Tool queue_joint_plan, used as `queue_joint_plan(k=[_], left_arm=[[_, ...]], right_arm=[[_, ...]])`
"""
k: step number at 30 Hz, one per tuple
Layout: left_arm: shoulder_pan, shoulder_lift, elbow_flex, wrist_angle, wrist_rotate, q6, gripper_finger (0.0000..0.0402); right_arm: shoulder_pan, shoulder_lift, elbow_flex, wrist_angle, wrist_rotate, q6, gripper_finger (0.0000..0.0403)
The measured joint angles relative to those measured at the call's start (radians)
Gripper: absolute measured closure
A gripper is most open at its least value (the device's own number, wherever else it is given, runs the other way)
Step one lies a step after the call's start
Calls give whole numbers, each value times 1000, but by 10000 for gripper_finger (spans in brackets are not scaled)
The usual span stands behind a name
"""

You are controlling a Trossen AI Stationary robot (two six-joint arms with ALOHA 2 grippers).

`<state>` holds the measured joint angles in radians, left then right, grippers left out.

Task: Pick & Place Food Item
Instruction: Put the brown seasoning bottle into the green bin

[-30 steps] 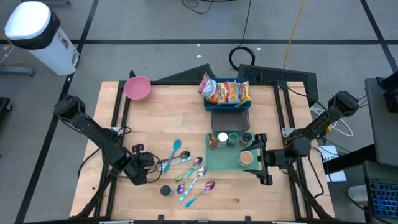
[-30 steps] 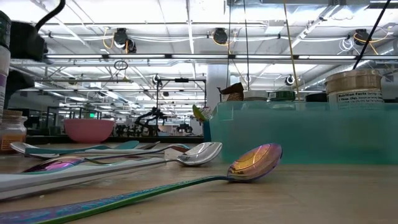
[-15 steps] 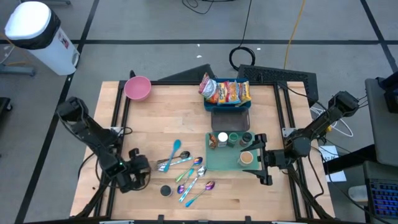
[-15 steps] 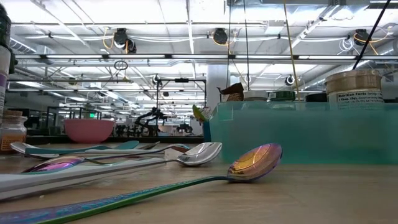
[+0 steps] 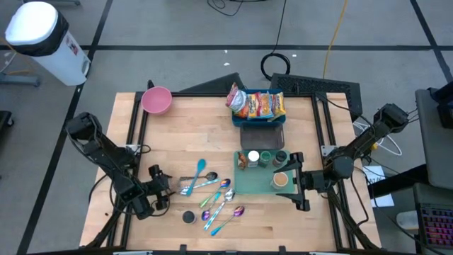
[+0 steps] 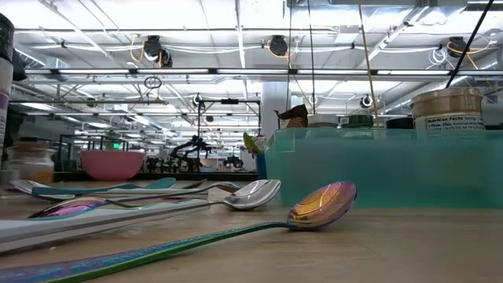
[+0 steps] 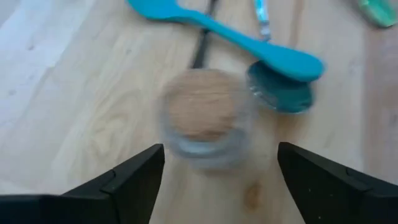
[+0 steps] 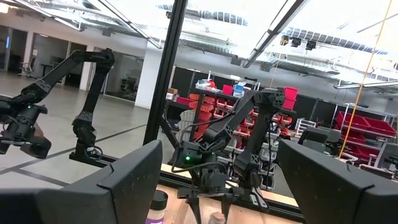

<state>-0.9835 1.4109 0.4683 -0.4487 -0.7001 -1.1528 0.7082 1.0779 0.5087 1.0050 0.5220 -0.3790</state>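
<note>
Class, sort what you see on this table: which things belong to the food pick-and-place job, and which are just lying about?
Job in hand:
- brown-topped jar, between the fingers of the open left gripper
- green tray of jars
- snack packets

Lying about:
- spoons
- pink bowl
- small dark pot
</note>
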Motion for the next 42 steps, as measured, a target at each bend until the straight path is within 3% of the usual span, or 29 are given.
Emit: queue_joint_plan(k=[12,23,26,32,42], left_arm=[[48,-2,2,70,-26,70,107],[83,-5,-121,304,19,72,110],[72,-4,-123,318,-1,119,130],[78,-3,-125,386,-33,280,213],[107,-46,-94,358,-17,261,214]], right_arm=[[0,0,0,0,0,0,94],[0,0,0,-1,0,0,94],[0,0,0,-1,0,0,94],[0,0,0,-4,0,0,94],[0,1,0,-8,0,1,94]])
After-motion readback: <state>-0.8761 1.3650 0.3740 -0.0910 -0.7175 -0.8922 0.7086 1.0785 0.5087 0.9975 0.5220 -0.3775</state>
